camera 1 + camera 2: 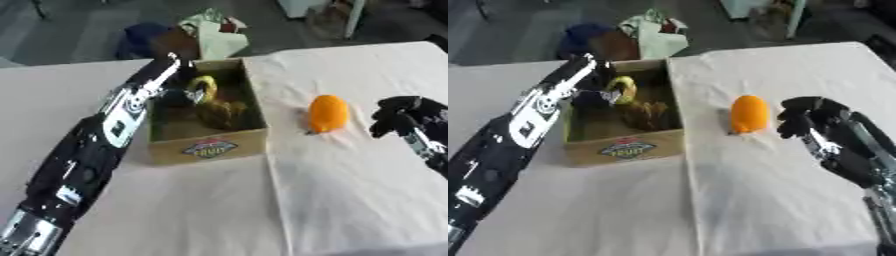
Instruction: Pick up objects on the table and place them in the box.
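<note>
Your left hand (179, 75) is inside the box (208, 147), fingers curled around a yellow thing (203, 87). The orange (328, 113) lies right of the box; your right hand (811, 117) waits just beyond, fingers curled, holding nothing

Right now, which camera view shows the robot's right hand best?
The right eye view: the right hand and much of its forearm show, beside the orange object with a gap between. In the left eye view the same hand sits against the picture's right edge, with less of the arm showing.
</note>
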`<state>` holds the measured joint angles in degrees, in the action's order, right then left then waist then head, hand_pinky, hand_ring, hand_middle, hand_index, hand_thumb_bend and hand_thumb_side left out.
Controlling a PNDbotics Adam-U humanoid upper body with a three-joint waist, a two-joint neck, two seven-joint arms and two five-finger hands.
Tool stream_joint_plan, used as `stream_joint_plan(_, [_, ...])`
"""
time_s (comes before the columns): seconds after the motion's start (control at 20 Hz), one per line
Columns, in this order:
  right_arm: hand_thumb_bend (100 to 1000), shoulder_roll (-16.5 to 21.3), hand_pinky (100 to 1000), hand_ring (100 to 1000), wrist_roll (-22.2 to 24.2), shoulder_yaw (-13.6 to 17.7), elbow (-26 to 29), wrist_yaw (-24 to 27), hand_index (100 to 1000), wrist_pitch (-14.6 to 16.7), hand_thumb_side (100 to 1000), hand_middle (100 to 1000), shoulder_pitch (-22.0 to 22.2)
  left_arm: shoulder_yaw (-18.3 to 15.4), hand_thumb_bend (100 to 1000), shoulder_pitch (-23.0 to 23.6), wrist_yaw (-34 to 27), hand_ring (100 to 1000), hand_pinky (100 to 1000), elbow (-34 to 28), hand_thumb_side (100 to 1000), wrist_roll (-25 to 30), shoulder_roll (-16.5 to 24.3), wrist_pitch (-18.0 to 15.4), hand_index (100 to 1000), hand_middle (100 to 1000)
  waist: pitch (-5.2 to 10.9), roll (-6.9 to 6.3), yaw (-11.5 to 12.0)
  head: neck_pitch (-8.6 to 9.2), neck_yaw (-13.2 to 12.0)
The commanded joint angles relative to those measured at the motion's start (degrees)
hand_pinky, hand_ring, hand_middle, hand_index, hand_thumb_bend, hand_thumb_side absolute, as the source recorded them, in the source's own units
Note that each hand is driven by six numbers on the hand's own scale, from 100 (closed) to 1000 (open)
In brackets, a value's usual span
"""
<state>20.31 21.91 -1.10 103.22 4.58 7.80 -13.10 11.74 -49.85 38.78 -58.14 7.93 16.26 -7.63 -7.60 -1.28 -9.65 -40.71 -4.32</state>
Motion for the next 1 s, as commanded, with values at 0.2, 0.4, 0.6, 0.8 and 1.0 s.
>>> stream_joint_plan(0.2, [100, 0.94, 593, 608, -0.27, 0.62, 0.62, 0.08, 784, 0.23, 534, 626, -0.62, -2.35, 885, 2.16, -8.73, 700, 631, -11.86, 788, -5.47, 6.1, 2.51, 774, 721, 0.76, 0.11, 1.06, 0.46, 0.72])
stream_joint_plan(0.4, [100, 1.63, 594, 609, -0.53, 0.8, 0.59, 0.05, 784, 0.37, 530, 627, -0.83, -4.57, 710, 6.21, -18.18, 638, 590, -22.79, 746, -8.92, 10.43, 5.52, 730, 646, 0.78, 0.05, 2.34, 0.46, 1.38])
stream_joint_plan(0.6, [100, 2.84, 595, 610, -0.62, 0.64, 0.64, 0.18, 785, 0.73, 520, 628, -1.69, -6.91, 531, 12.65, -27.57, 610, 565, -33.17, 705, -11.7, 13.24, 7.31, 696, 612, 0.8, -0.07, 3.78, 0.35, 1.8])
stream_joint_plan(0.8, [100, 4.85, 597, 612, -0.33, 0.08, 0.37, 0.22, 786, 1.38, 506, 630, -3.11, -9.44, 460, 20.6, -33.54, 601, 555, -41.38, 673, -14.39, 14.39, 9.04, 686, 602, 0.74, -0.25, 5.43, 0.06, 2.41])
stream_joint_plan(1.0, [100, 7.57, 600, 617, -0.4, -0.35, -0.35, -0.14, 793, 2.32, 486, 638, -4.69, -11.5, 428, 26.42, -36.32, 594, 546, -45.66, 653, -16.72, 13.61, 10.27, 680, 595, 0.78, -0.53, 7.1, -0.26, 2.68])
